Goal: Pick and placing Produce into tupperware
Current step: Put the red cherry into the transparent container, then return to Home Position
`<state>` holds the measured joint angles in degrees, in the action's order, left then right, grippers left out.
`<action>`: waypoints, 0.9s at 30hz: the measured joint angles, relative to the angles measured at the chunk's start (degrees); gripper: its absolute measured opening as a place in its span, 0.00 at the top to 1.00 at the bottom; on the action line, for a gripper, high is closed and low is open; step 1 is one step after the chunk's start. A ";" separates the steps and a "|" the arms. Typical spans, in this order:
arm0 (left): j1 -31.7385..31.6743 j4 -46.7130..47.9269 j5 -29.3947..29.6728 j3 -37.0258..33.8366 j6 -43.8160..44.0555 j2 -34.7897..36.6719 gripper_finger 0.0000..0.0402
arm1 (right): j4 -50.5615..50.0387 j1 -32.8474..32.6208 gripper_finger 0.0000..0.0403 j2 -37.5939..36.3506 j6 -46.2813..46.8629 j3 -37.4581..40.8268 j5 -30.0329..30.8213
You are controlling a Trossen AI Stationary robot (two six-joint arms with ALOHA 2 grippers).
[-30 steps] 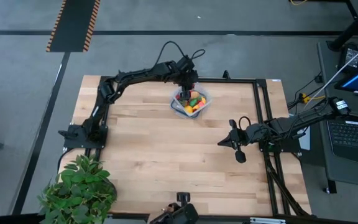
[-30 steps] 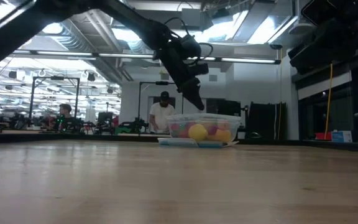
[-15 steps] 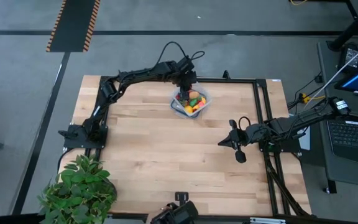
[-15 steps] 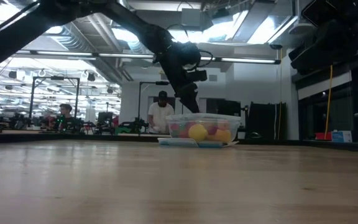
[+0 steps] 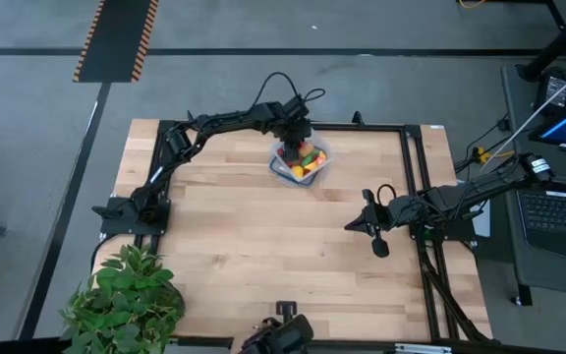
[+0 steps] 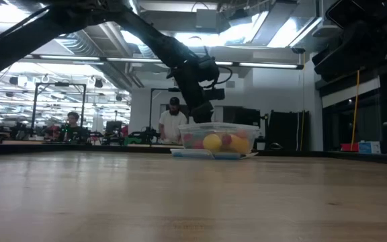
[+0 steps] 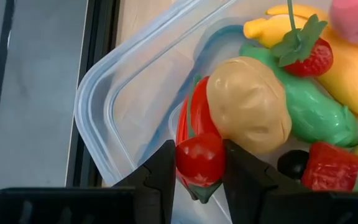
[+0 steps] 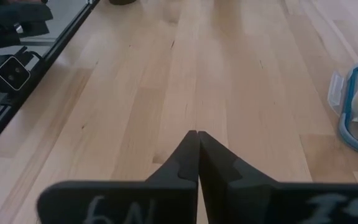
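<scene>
The left claw (image 7: 199,163) is gripping a small red tomato (image 7: 199,158) between its fingers, hanging just over the tupperware (image 5: 301,161) at the bench's far edge. Inside are lying a tan potato (image 7: 248,104), green cucumber (image 7: 316,115), strawberries (image 7: 311,55) and yellow pieces. The right claw (image 8: 196,149) is waiting pressed together near the bench's right edge.

I'm counting one tupperware (image 5: 301,161) near the table's (image 5: 263,246) far edge, two strawberries (image 7: 309,56) showing in it, one potato (image 7: 248,106), one green cucumber (image 7: 316,115), and one potted plant (image 5: 126,300).

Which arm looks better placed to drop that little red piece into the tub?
The left. Its gripper already holds the red piece over the tupperware; the right gripper sits shut, away from it.
</scene>
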<state>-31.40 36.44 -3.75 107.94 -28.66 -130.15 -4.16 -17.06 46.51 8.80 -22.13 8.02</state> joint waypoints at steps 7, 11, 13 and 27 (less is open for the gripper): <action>0.22 0.07 0.15 0.00 0.01 0.00 0.76 | -0.02 0.00 0.99 -0.01 -0.07 0.00 0.01; 0.55 0.89 0.18 -0.02 1.42 0.34 0.61 | -0.02 0.00 0.99 0.01 -0.07 0.00 0.01; 0.89 1.05 0.18 -0.02 1.46 0.42 0.53 | -0.02 0.00 0.99 -0.01 -0.07 0.00 0.00; 3.95 14.83 7.21 8.05 1.66 3.66 0.45 | 0.04 0.00 0.99 -0.01 0.06 0.00 0.00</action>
<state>-27.45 51.27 3.46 115.99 -27.00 -126.48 -4.12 -17.06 46.50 8.86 -22.13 8.02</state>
